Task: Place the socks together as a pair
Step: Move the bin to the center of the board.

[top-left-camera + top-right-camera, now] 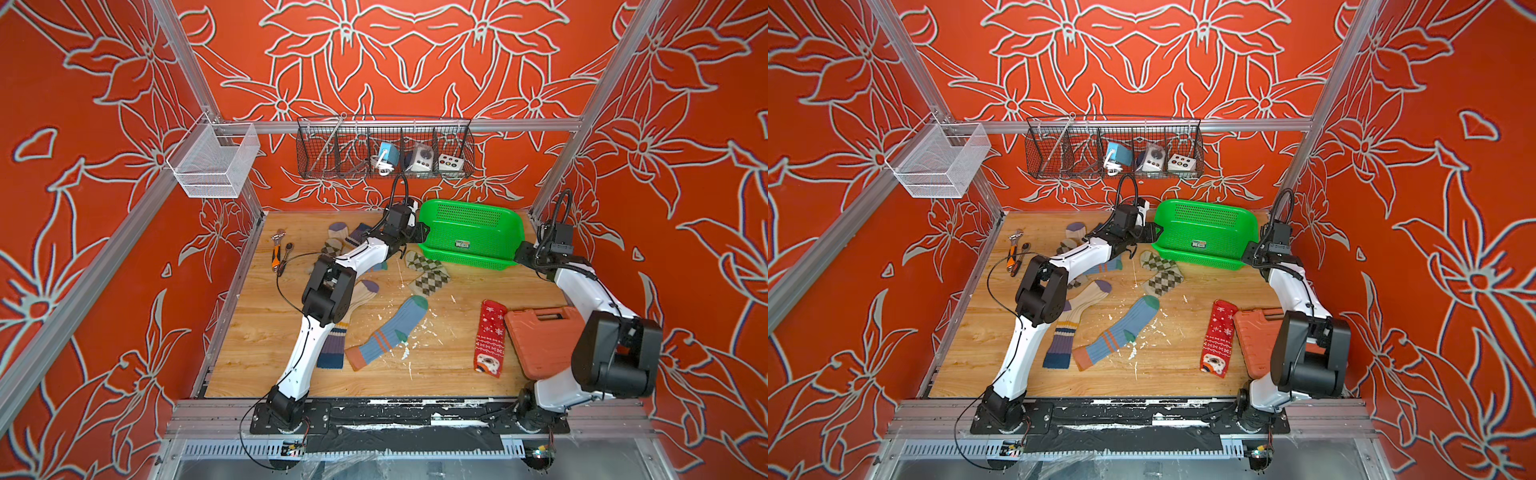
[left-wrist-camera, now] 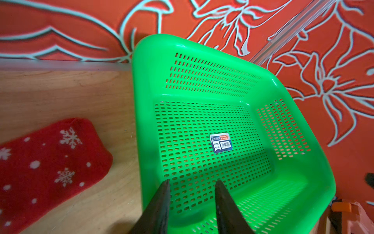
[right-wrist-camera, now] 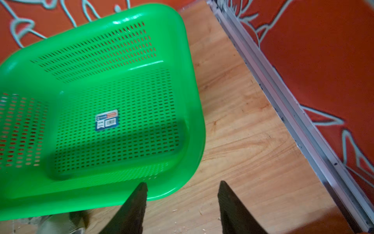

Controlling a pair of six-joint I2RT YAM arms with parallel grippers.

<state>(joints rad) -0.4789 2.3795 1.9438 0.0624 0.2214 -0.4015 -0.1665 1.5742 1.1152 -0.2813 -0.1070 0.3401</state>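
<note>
Wood tabletop (image 1: pixel 449 365) w/ socks (image 1: pixel 390 328) scattered loose. Green basket (image 2: pixel 145 91) sits upright, empty. My left gripper (image 2: pixel 191 182) straddles its rim, half-spread; right gripper (image 3: pixel 182 183) spread, empty, at opposite rim. Prob. to shift it clear for sorting.

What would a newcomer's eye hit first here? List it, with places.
The bright green basket stands out first, empty and upright at the back of the wooden table. In front of it socks lie loose, among them a blue ribbed sock mid-table and a red snowflake sock beside an orange case.
</note>
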